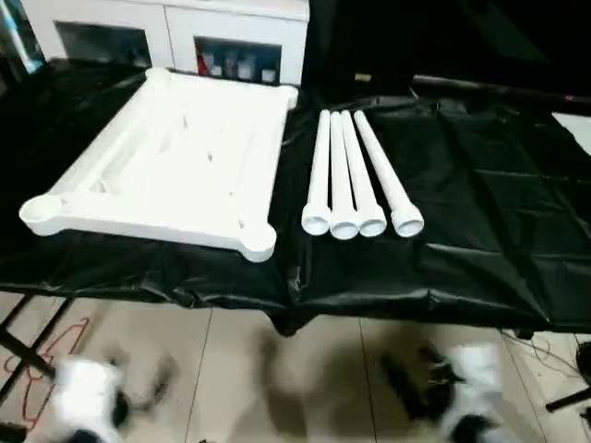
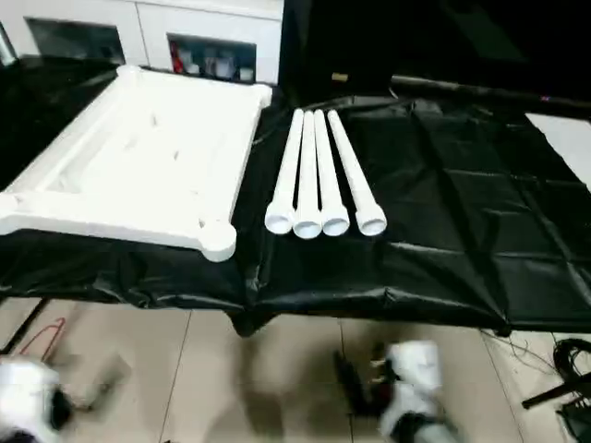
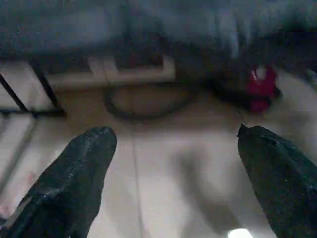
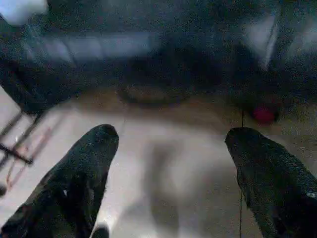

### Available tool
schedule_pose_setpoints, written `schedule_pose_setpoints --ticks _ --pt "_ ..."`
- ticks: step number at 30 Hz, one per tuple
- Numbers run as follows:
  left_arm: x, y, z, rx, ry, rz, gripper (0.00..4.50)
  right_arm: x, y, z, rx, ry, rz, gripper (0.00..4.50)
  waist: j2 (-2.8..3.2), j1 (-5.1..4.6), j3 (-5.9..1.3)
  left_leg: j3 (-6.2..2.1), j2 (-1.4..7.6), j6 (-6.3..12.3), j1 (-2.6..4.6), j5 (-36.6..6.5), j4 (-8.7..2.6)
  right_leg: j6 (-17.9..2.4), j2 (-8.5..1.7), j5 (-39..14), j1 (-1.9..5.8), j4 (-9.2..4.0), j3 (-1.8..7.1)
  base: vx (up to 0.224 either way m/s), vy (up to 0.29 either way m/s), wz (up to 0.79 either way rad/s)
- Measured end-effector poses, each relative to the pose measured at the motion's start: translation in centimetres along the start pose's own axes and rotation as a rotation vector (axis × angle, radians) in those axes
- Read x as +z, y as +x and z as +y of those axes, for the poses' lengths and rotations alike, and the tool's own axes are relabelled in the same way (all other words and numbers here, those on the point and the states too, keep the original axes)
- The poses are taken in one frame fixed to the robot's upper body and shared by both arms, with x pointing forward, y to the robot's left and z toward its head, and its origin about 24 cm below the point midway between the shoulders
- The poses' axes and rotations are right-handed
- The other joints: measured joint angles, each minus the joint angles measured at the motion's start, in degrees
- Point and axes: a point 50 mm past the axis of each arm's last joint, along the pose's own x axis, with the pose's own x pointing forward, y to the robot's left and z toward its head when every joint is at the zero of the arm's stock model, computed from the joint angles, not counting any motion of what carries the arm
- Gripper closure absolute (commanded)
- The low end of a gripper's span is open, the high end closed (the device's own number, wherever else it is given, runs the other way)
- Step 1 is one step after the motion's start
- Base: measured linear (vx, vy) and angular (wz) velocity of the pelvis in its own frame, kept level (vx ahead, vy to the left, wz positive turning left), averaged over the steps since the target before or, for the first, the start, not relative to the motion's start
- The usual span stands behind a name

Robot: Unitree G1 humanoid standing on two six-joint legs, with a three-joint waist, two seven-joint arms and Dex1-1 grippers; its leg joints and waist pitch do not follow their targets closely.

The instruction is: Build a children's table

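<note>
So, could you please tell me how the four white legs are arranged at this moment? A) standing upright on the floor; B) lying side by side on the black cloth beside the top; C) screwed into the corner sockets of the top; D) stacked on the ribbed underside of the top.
B: the four legs lie side by side on the black cloth, to the right of the table top, whose corner sockets stand empty.

Crinkled black sheet covers the table, white cabinet behind.
</note>
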Motion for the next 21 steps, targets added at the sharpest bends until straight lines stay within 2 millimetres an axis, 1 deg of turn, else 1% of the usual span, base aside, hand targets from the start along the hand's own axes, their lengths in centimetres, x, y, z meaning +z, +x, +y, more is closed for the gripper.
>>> schedule_pose_setpoints --ticks 2,4,5,6,8,9,10,11,12,14,15,16,17,19,21 --pt "2.4 0.9 0.1 0.023 0.039 -0.101 0.09 1.9 0.3 0.0 -0.007 0.010 -0.062 0.60 -0.02 0.08 -0.01 0.00 -0.01 -0.02 0.01 0.0 0.03 0.0 0.00 0.0 0.02 0.02 0.00 0.000 0.000 0.00" --pt "5.8 2.8 0.3 0.097 0.091 -0.225 0.09 4.6 1.5 0.1 -0.011 0.022 -0.156 0.60 0.01 0.17 0.00 -0.09 -0.02 -0.09 0.03 0.1 0.14 -0.2 0.01 0.3 -0.02 0.11 -0.04 0.000 0.000 0.00" --pt "7.1 3.5 0.5 0.126 0.105 -0.271 0.09 5.8 2.0 0.4 0.002 0.010 -0.202 0.60 0.04 0.15 -0.04 -0.15 -0.02 -0.28 -0.01 0.2 0.20 -0.2 0.01 0.4 -0.11 0.22 -0.05 0.000 0.000 0.00" --pt "8.8 4.2 0.7 0.140 0.117 -0.327 0.09 7.4 2.5 0.9 0.011 -0.026 -0.273 0.60 0.05 0.12 -0.07 -0.21 -0.02 -0.38 0.00 0.3 0.23 -0.2 0.04 0.5 -0.03 0.28 -0.05 0.000 0.000 0.00" --pt "10.5 5.0 0.9 0.135 0.131 -0.356 0.09 9.2 3.2 1.4 0.013 -0.072 -0.371 0.60 -0.15 0.01 -0.24 -0.28 -0.03 -0.49 0.01 0.3 0.28 -0.2 0.08 0.5 -0.07 0.39 -0.04 0.000 0.000 0.00" --pt "11.0 5.4 1.0 0.135 0.128 -0.360 0.09 9.8 3.7 1.7 0.007 -0.087 -0.407 0.60 -0.18 -0.14 -0.27 -0.29 -0.03 -0.52 -0.05 0.4 0.33 -0.3 0.08 0.5 -0.22 0.45 -0.04 0.000 0.000 0.00" --pt "11.4 5.6 1.0 0.134 0.118 -0.362 0.09 10.2 4.0 1.8 -0.010 -0.106 -0.423 0.60 -0.56 -0.19 -0.48 -0.29 -0.05 -0.62 -0.10 0.4 0.34 -0.2 0.08 0.6 -0.25 0.44 -0.03 0.000 0.000 0.00" --pt "11.6 5.8 1.0 0.137 0.105 -0.357 0.09 10.1 4.6 1.6 -0.028 -0.088 -0.408 0.60 -0.94 -0.15 -0.47 -0.28 -0.08 -0.68 -0.07 0.5 0.29 -0.2 0.08 0.6 -0.27 0.49 -0.01 0.000 0.000 0.00" --pt "12.1 6.3 0.9 0.144 0.080 -0.366 0.09 9.9 5.5 1.3 -0.043 -0.045 -0.377 0.60 -1.44 0.04 -0.45 -0.39 -0.08 -0.71 -0.16 0.5 0.33 -0.3 0.09 0.6 -0.35 0.60 -0.09 0.000 0.000 0.00" --pt "12.4 7.0 0.3 0.144 0.048 -0.376 0.09 9.4 6.7 0.8 -0.048 0.002 -0.326 0.60 -1.81 0.34 -0.50 -0.42 -0.08 -0.72 -0.19 0.5 0.44 -0.3 0.08 0.5 -0.37 0.71 -0.09 0.000 0.000 0.00" --pt "12.3 7.3 0.0 0.139 0.045 -0.366 0.09 9.2 6.8 0.8 -0.045 0.012 -0.313 0.60 -1.83 0.62 -0.51 -0.41 -0.09 -0.73 -0.20 0.5 0.49 -0.3 0.08 0.6 -0.34 0.69 -0.07 0.000 0.000 0.00" --pt "12.2 7.5 -0.4 0.139 0.040 -0.360 0.09 9.1 6.9 0.6 -0.047 0.009 -0.304 0.60 -1.73 0.82 -0.46 -0.41 -0.11 -0.79 -0.22 0.5 0.55 -0.2 0.06 0.6 -0.31 0.68 -0.05 0.000 0.000 0.00" --pt "12.0 7.9 -0.9 0.133 0.029 -0.353 0.09 9.0 7.1 0.3 -0.053 0.003 -0.289 0.60 -1.34 1.08 -0.33 -0.41 -0.13 -0.76 -0.22 0.5 0.63 -0.2 0.04 0.6 -0.28 0.68 -0.04 0.000 0.000 0.00" --pt "11.4 8.9 -2.1 0.105 0.011 -0.325 0.09 8.8 7.7 0.0 -0.057 -0.013 -0.272 0.60 -0.98 1.35 -0.12 -0.38 -0.16 -0.43 0.07 0.3 0.66 -0.2 -0.02 0.6 0.03 0.58 -0.05 0.000 0.000 0.00" --pt "11.0 9.7 -3.0 0.070 0.010 -0.296 0.09 8.8 8.0 -0.1 -0.057 -0.045 -0.262 0.60 -0.97 1.45 -0.05 -0.36 -0.14 -0.42 0.54 0.3 0.40 0.0 0.03 0.4 0.37 0.47 -0.09 0.000 0.000 0.00"
